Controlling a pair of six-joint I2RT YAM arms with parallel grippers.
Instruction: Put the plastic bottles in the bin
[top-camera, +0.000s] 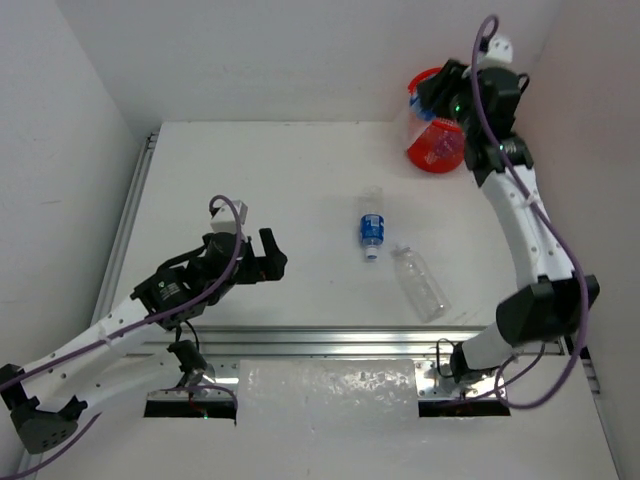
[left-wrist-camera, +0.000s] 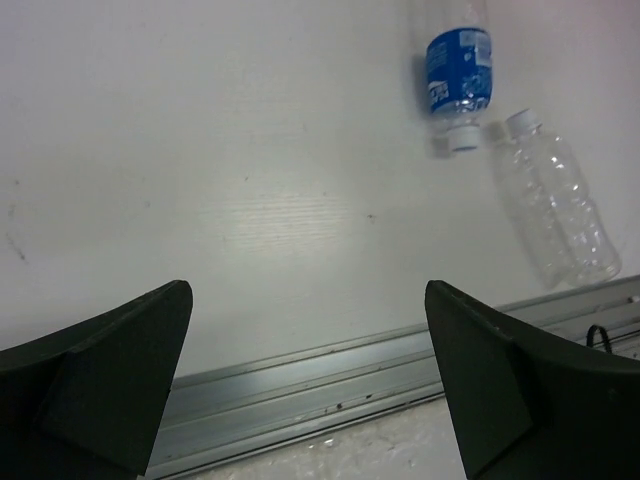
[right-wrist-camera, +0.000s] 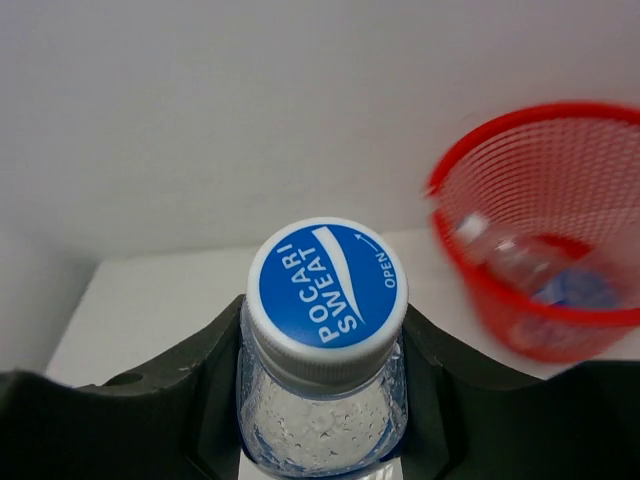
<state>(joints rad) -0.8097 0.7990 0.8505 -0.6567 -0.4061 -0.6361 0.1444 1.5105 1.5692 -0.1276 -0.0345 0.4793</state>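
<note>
My right gripper (right-wrist-camera: 325, 420) is shut on a clear plastic bottle (right-wrist-camera: 325, 330) with a blue and white cap, held in the air at the far right next to the red mesh bin (top-camera: 436, 150). The bin (right-wrist-camera: 545, 230) holds bottles inside. In the top view the held bottle (top-camera: 414, 115) hangs at the bin's left rim. A blue-labelled bottle (top-camera: 371, 227) and an unlabelled bottle (top-camera: 421, 283) lie on the table's middle; both show in the left wrist view (left-wrist-camera: 459, 72), (left-wrist-camera: 556, 200). My left gripper (top-camera: 266, 257) is open and empty, left of them.
A metal rail (top-camera: 330, 338) runs along the table's near edge, in front of the lying bottles. White walls close the table on the left, back and right.
</note>
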